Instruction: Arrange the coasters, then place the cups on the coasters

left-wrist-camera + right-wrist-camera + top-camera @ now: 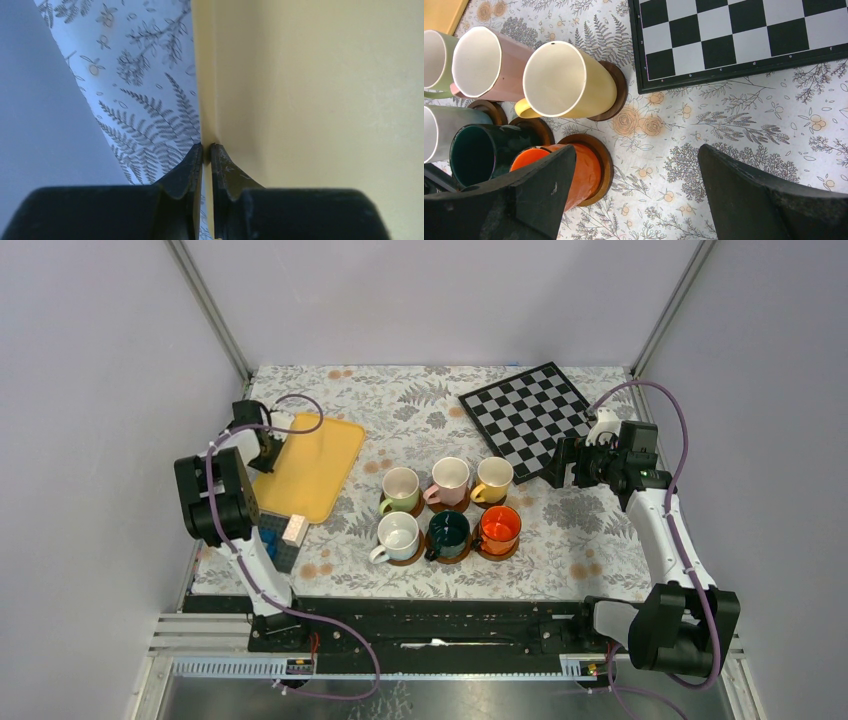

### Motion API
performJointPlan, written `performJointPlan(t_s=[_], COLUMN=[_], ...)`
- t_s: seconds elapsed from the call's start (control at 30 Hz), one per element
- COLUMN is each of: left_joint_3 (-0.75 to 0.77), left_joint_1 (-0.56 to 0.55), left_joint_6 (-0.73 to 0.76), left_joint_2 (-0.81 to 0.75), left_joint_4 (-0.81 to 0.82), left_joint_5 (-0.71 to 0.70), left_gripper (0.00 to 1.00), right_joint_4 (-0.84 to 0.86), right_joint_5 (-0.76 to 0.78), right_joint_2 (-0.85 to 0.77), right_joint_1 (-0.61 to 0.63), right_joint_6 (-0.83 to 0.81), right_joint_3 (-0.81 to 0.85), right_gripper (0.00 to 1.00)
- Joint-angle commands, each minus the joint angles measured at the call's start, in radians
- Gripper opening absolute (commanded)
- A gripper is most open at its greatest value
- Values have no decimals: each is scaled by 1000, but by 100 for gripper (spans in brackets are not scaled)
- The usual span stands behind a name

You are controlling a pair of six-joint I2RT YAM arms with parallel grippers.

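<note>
Cups, six: I count pale green, pink and yellow in the upper row, and white, dark green and orange in the lower, grouped at centre frame on the desk.

Coasters: one brown disc shows under each cup. None lies loose that I can see.

Left gripper, upper left of the top view: fingers together on the rim of the yellow tray, with a yellow sliver between them, so I judge it pinched.

Right gripper, right of the cups near the chessboard: fingers wide apart, holding nothing.

Step in hand: both placing steps look finished; what is in hand is the tray.

Next move: I would check that each cup sits centred on its disc, then free the tray without jogging the group.
</note>
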Motion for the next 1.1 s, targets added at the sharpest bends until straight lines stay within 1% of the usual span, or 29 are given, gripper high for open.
performJointPlan(t_s=[0.0,0.1,0.2,0.27,0.37,0.5,0.63,0.7,0.8,0.9,1.0,1.07], left_joint_3=[148,162,139,161,231,346,469,515,535,549,567,593], left_joint_1=[11,-5,-40,-73,-131,-198,-238,-257,-290,-314,-339,-358], left_joint_6=[-33,-81,-83,-66,-14,115,171,218,303,383,408,384], left_joint_2=[93,105,81,86,130,228,304,325,335,339,348,361], left_joint_4=[-83,-109,-73,-55,-57,-69,-63,-61,-6,11,37,57], left_joint_5=[-25,3,59,71,61,42,42,72,98,155,203,208], left_gripper=[0,0,0,0,0,0,0,1,1,1,1,4], right_joint_4=[21,23,27,30,23,21,18,17,18,19,21,19], right_joint_5=[4,5,2,-6,-9,0,9,11,12,13,16,18], right_joint_2=[-5,-10,-6,0,7,-6,-9,-7,-2,3,3,3], right_joint_1=[-3,-4,-3,-4,-4,-4,-4,-4,-4,-4,-4,-4], right_joint_6=[-6,-7,-3,1,2,-7,-14,-16,-18,-19,-18,-19], right_joint_3=[1,-2,-3,0,7,0,-5,-9,-11,-10,-12,-15], right_gripper=[98,98,98,98,98,98,98,98,98,98,98,98])
